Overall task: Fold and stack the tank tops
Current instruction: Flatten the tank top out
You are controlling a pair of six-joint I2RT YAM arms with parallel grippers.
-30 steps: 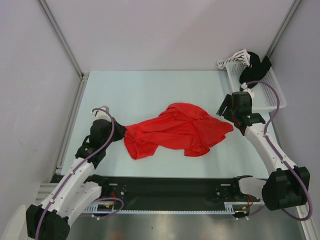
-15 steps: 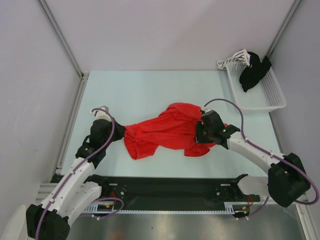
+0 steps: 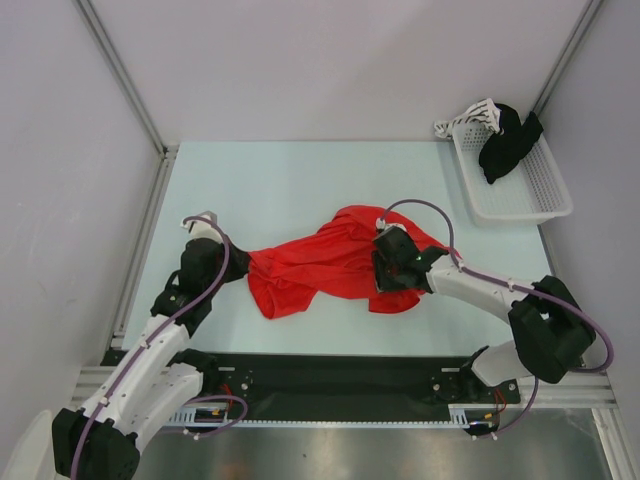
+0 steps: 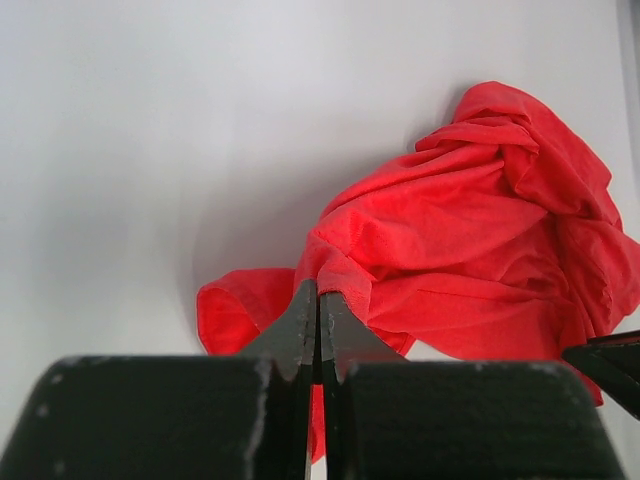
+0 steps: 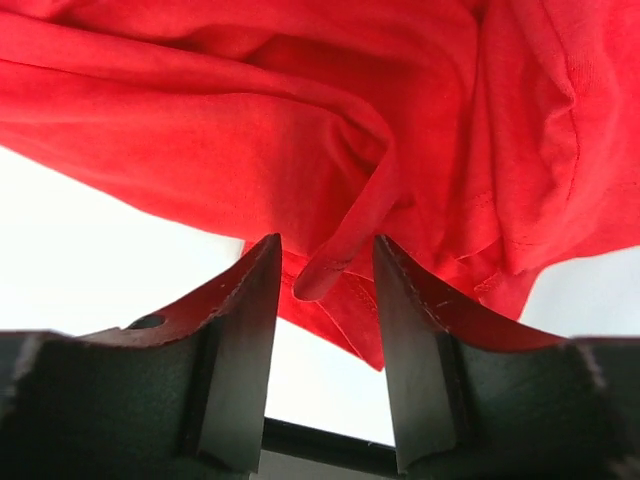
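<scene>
A bright red tank top (image 3: 330, 262) lies crumpled in the middle of the pale table. My left gripper (image 3: 240, 268) is shut on its left edge, and the left wrist view shows the jaws (image 4: 318, 292) pinching a fold of the red fabric (image 4: 470, 240). My right gripper (image 3: 385, 280) is open and hovers over the garment's right part. In the right wrist view a hanging red fold (image 5: 345, 245) sits between the open fingers (image 5: 325, 250). A black garment (image 3: 508, 140) lies in the white basket.
A white mesh basket (image 3: 535, 195) stands at the back right corner. Grey walls and metal frame posts (image 3: 130, 90) enclose the table. A black rail (image 3: 340, 375) runs along the near edge between the arm bases.
My right arm has swung left from beside the basket to over the red tank top's right part. The left arm and its hold on the fabric have not changed.
</scene>
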